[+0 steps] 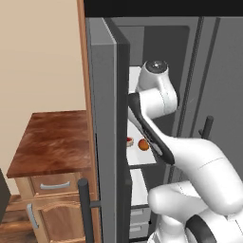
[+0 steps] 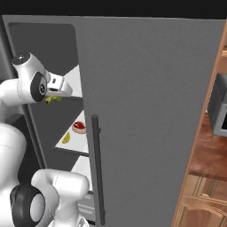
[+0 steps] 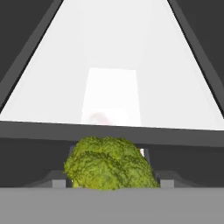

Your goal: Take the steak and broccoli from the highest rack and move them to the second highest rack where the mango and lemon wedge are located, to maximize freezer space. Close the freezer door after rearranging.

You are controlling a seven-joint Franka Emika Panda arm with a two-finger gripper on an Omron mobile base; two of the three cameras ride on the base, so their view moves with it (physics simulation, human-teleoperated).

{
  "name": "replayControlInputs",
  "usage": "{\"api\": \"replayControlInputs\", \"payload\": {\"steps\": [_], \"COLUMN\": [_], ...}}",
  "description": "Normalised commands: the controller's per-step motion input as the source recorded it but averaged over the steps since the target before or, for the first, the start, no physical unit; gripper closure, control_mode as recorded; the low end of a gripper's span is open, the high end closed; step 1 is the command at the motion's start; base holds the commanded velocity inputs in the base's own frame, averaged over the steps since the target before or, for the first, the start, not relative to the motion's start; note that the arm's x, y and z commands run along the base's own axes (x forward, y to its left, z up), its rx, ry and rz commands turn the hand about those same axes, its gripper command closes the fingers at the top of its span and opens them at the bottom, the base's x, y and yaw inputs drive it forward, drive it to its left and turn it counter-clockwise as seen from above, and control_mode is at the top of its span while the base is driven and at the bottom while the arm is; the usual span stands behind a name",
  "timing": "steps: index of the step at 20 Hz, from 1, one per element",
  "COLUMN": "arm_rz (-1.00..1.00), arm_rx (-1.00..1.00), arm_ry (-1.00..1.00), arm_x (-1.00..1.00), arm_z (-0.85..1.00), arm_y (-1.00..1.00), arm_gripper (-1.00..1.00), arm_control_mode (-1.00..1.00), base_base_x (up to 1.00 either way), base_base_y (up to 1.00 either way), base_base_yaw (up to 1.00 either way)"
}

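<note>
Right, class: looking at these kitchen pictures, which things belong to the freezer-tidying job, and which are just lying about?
Part of the job: broccoli, steak, mango, lemon wedge, highest rack, second highest rack, freezer door.

Just lying about: wooden drawer cabinet, white drawers, grey appliance.

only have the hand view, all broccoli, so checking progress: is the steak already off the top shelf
Observer: Yes, the flat red steak with a cream rim lies on the second highest white shelf panel.
Operator: whats beside it
Observer: A small orange-red mango ball sits close beside it, seen from the left base view.
Operator: lemon wedge there too
Observer: Yes, a yellow wedge lies on the same shelf.
</note>
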Motion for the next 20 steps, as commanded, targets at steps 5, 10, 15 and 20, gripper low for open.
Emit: {"api": "replayControlInputs", "payload": {"steps": [5,10,15,20], "arm_rz": [0.00,0.00,0.00,0.02], "arm_rx": [0.00,-0.04,-0.10,-0.11], "arm_ry": [0.06,0.15,0.07,0.08], "arm_x": [-0.72,-0.32,-0.22,-0.02], "arm_z": [-0.10,-0.53,-0.64,-0.59], "arm_y": [0.00,0.00,0.00,0.00], "arm_gripper": [1.00,1.00,1.00,1.00], "arm_control_mode": [-1.00,-1.00,-1.00,-1.00], "base_base_x": [0.00,0.00,0.00,0.00], "base_base_y": [0.00,0.00,0.00,0.00], "base_base_yaw": [0.00,0.00,0.00,0.00]}}
